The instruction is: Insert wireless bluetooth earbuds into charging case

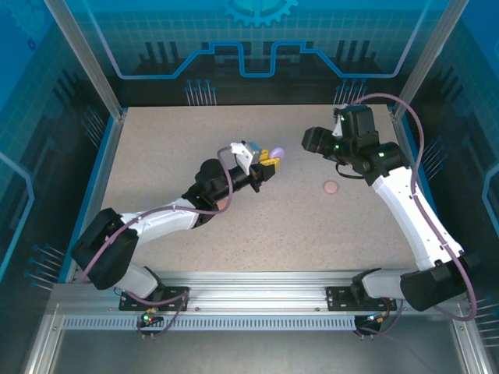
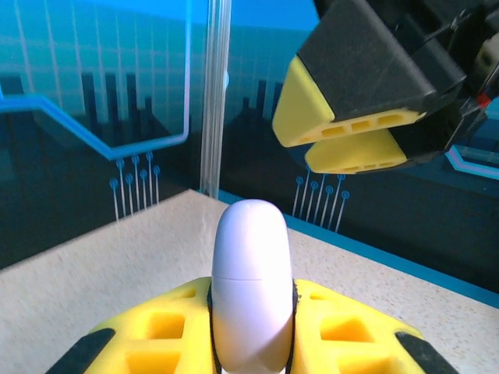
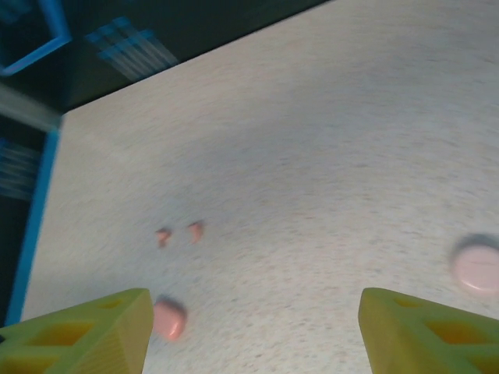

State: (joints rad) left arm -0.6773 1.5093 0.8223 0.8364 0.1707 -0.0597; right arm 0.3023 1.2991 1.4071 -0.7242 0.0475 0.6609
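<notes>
Yellow fingers (image 2: 156, 339) of your left gripper (image 1: 267, 160) are closed tight on a pale lavender charging case (image 2: 251, 257). The case is shut, sits between the pads and projects beyond the tips. You hold it clear of the surface (image 1: 156, 156), over the middle and nearer the far edge.

Your right gripper (image 3: 253, 335) has its fingers (image 3: 78, 335) spread wide with nothing between them. It hangs above the surface just to the right of the held case, apart from it.

Note two red-orange earbuds (image 3: 196, 229) lying side by side on the surface, with a pink rounded piece (image 3: 168, 319) near them. A pink round case (image 1: 331, 187) lies on the right half of the surface, apart from both grippers. The right wrist view is blurred, so you cannot tell finer detail of the small pieces.
</notes>
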